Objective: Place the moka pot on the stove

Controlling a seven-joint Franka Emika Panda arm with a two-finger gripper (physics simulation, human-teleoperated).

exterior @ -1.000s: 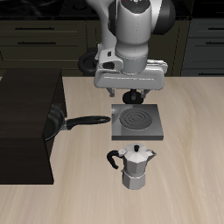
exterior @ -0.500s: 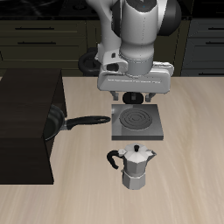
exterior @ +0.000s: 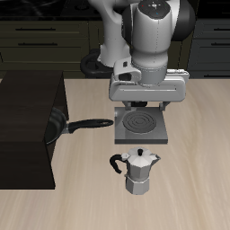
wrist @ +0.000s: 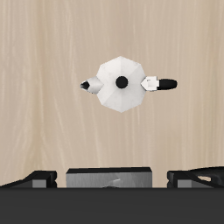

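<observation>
Pot (exterior: 140,170) upright on counter (exterior: 198,180), just in front of stove (exterior: 140,127), untouched. Pincer (exterior: 144,101) hangs above stove, empty; spread or not, cannot tell. Advice: centre over knob (wrist: 122,81), descend straight, clear of handle (wrist: 161,83).

Bare worktop (exterior: 193,171) all round the moka pot (exterior: 139,171) at lower centre, open from above and from the frame's right. Just behind, near but apart, the stove (exterior: 141,127), with the arm's head hanging low over it. At left, frying pan (exterior: 74,125) handle reaching toward the stove, and a tall black box (exterior: 27,130) closing off that side.
</observation>
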